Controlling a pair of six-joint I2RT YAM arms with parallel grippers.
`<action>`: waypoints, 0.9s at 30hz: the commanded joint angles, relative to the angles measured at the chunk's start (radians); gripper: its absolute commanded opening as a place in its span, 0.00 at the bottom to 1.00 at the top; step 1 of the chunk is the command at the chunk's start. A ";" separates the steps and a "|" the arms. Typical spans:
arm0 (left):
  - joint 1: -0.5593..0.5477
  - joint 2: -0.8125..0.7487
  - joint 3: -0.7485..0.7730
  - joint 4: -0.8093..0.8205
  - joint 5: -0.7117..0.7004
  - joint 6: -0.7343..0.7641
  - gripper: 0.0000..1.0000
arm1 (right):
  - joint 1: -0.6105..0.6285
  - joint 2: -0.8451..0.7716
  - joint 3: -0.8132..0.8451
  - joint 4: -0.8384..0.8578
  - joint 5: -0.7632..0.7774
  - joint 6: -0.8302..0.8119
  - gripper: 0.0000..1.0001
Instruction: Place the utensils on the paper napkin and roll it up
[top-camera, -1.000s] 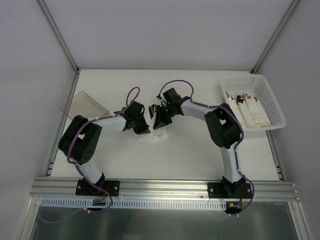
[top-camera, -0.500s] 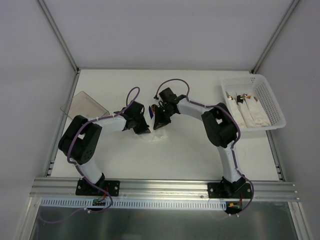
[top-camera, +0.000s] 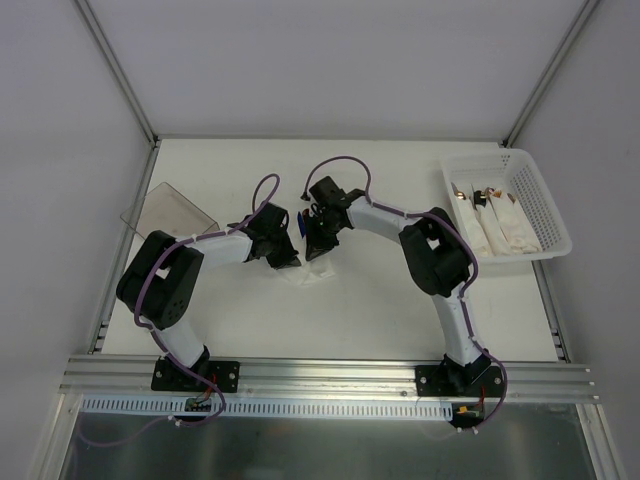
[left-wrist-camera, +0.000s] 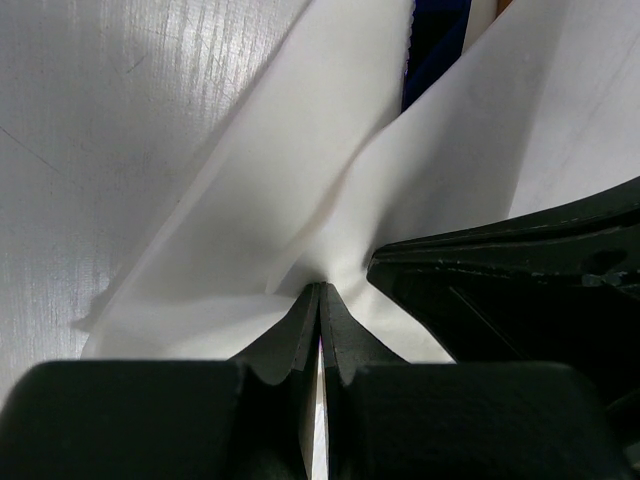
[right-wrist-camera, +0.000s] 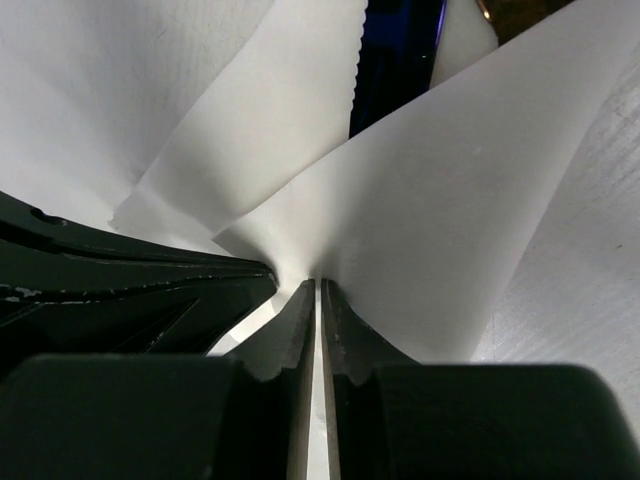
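The white paper napkin (top-camera: 312, 273) lies crumpled mid-table between both grippers. My left gripper (top-camera: 287, 258) is shut on a fold of the paper napkin (left-wrist-camera: 290, 190), which puckers at the fingertips. My right gripper (top-camera: 318, 242) is shut on another fold of the paper napkin (right-wrist-camera: 440, 210). The two grippers stand close together; each shows as a black shape in the other's wrist view. The utensils are mostly hidden by the folds. Only a tan-brown sliver (right-wrist-camera: 515, 10) shows past the sheet, beside a dark blue object (right-wrist-camera: 395, 60).
A white perforated basket (top-camera: 553, 222) at the back right holds several rolled napkin bundles (top-camera: 500, 222) with brown tips. A clear smoky plastic container (top-camera: 170, 208) sits at the left edge, behind the left arm.
The right wrist has turned a little in place, and its gripper has dropped slightly. The left arm and the napkin have stayed put.
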 joint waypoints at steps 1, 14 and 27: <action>0.014 -0.007 -0.042 -0.093 -0.049 0.011 0.00 | -0.008 0.039 0.019 -0.115 0.126 -0.062 0.11; 0.016 0.002 -0.035 -0.087 -0.040 0.016 0.00 | -0.023 -0.062 -0.008 -0.040 -0.118 -0.103 0.15; 0.016 0.005 -0.039 -0.085 -0.040 0.019 0.00 | -0.023 -0.033 -0.040 -0.062 -0.006 -0.094 0.07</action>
